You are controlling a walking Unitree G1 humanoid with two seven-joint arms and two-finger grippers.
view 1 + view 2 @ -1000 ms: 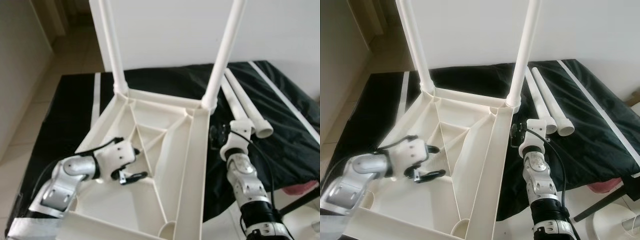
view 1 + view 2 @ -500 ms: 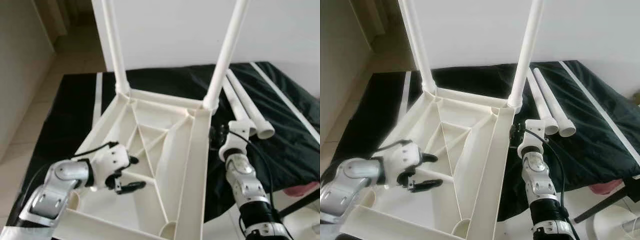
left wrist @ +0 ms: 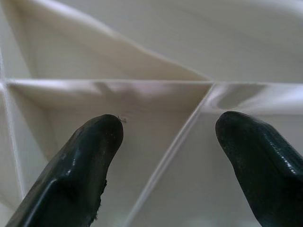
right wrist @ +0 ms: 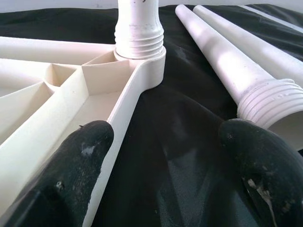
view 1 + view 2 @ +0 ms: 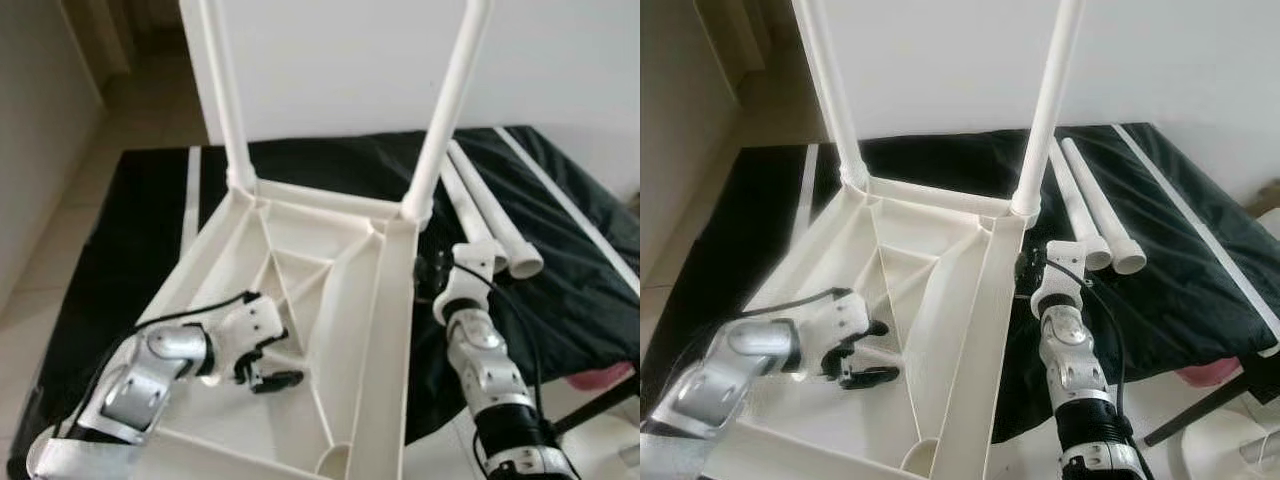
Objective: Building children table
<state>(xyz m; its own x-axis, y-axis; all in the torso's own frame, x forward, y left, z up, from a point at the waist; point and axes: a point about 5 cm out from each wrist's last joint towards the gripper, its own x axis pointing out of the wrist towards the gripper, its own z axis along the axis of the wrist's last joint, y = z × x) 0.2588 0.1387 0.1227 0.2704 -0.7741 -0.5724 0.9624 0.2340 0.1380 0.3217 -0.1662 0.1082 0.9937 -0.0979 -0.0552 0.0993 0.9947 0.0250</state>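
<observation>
A white plastic tabletop (image 5: pixel 300 300) is seen lying upside down on a black cloth (image 5: pixel 130 230), its ribbed underside turned up. Two white legs are fitted upright into the corner sockets on the side of the tabletop farthest from the robot: the left leg (image 5: pixel 225 95) and the right leg (image 5: pixel 448 105). Two loose legs (image 5: pixel 490 215) are laid side by side on the cloth just to the right of the tabletop, their threaded ends pointed toward the robot.

The left gripper (image 5: pixel 268 365) is held low inside the tabletop, among the ribs of its left half. Its two black fingers (image 3: pixel 85 165) are kept spread, and in the left wrist view a thin diagonal rib (image 3: pixel 175 151) is seen between them, with nothing pinched.

The right gripper (image 4: pixel 165 165) is positioned just beyond the tabletop's right edge, over the cloth, close to the socket of the right leg and to the threaded end of the nearer loose leg (image 4: pixel 265 101). Its fingers (image 4: pixel 71 170) are likewise spread apart, with only black cloth seen between them; one finger lies beside the tabletop's rim.

A pale tiled floor (image 5: pixel 60 210) is visible to the left of the cloth, and a white wall (image 5: pixel 340 60) behind the tabletop.
</observation>
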